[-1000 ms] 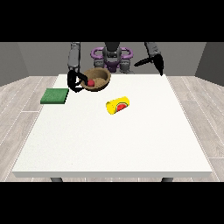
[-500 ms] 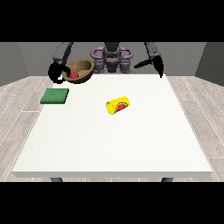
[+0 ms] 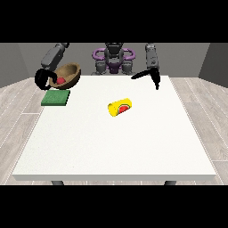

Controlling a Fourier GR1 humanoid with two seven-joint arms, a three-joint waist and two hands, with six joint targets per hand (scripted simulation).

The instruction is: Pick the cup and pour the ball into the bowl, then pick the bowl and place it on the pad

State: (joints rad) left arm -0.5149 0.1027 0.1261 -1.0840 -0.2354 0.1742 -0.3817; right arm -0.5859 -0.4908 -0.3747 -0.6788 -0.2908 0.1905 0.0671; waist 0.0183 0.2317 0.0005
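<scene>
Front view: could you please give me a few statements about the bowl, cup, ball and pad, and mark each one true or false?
1. The yellow cup lies on its side on the white table. True.
2. The brown bowl rests flat on the table's middle. False: it is tilted, held up by the robot hand at the view's left, above the green pad.
3. The red ball is inside the bowl. True.
4. The robot hand at the view's right holds the cup. False: it hangs apart from the cup, holding nothing.
5. The pad lies near the table's right edge in this view. False: it lies near the left edge.
</scene>
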